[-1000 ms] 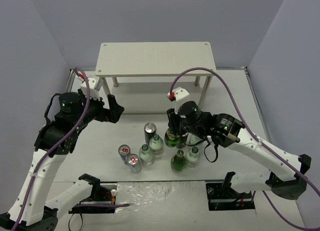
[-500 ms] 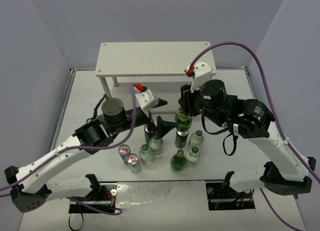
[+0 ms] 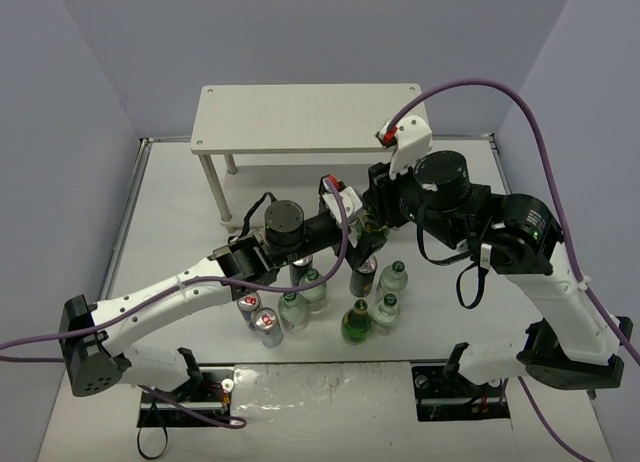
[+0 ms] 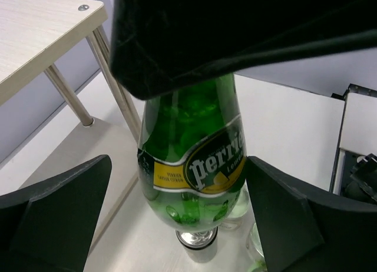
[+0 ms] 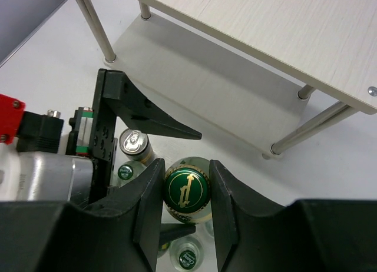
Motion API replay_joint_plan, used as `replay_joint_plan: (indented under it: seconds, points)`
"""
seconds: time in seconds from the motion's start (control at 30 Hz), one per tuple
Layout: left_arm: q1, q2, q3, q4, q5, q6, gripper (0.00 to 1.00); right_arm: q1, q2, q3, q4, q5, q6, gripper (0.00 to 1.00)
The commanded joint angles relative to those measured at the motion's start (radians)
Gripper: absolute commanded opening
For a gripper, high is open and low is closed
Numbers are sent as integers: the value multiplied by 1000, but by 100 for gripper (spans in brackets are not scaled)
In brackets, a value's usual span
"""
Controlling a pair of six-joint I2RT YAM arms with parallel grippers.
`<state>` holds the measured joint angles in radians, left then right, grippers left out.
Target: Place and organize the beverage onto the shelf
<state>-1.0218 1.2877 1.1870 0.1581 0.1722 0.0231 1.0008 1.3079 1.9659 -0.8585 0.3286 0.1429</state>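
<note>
Enclosure: three plain lilac-grey panels. Back wall [image 3: 300,32] stood behind table. Left wall [image 3: 50,132] and right wall [image 3: 590,72] closed in table sides. Table [image 3: 180,222] was white and matt, edged by thin metal rail [image 3: 462,136]. Shelf [image 3: 300,117] stood at far end, close to back wall. Lighting was even and diffuse. Soft shadow [image 3: 290,197] lay on table under shelf.

The bottle [image 4: 194,166] is seen as glossy dark-green glass. The shelf [image 5: 283,30] is finished in matt pale wood grain. The right gripper's [image 5: 186,192] fingers [image 5: 148,207] are seen as matt black plastic.
</note>
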Motion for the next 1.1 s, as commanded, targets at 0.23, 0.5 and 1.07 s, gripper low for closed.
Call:
replay_joint_plan:
  seconds: [0.23,0.5,1.07]
  points:
    - [0,18,20,179,-37,-54,44,-2,-25,15,196,-45,-26,0]
    - [0,-28,51,169,-141,-84,2,-2,-65,-70,271,16,-5,21]
    - [241,51,668,-294,-415,-63,3,-2,-210,-116,319,256,57,92]
